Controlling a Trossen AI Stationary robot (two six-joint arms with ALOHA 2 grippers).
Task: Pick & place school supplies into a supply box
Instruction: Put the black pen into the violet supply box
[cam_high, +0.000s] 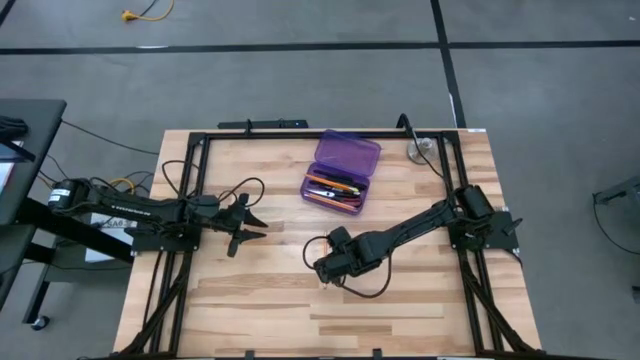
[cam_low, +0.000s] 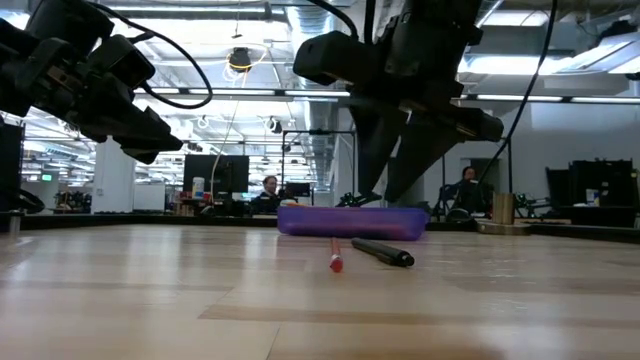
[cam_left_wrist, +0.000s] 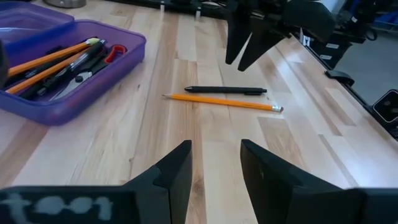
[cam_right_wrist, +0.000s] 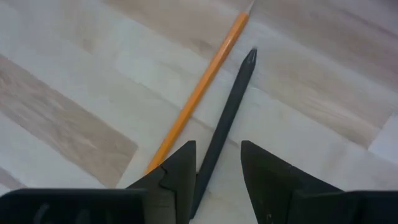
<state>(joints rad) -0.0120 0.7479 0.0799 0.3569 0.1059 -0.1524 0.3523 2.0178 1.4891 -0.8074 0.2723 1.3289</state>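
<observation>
Right wrist view puts the right hand (cam_right_wrist: 217, 171) low over the table (cam_right_wrist: 74, 99), its fingers spread, with a black pen (cam_right_wrist: 225, 124) running up between them and an orange pencil (cam_right_wrist: 202, 87) lying just beside it, angled toward the top of the frame. Neither finger is seen touching the pen. In the high view that right hand (cam_high: 327, 268) sits just below the frame's centre, with the purple supply box (cam_high: 345, 172) above it, lid open. In the left wrist view the box (cam_left_wrist: 68, 87) at the upper left holds orange pencils (cam_left_wrist: 53, 59), dark pens and red-handled scissors (cam_left_wrist: 93, 65). Over at centre left of the high view, the left hand (cam_high: 250, 225) hangs with fingers parted, empty. A silver disc (cam_high: 421, 151) rests near the table's upper right edge.
</observation>
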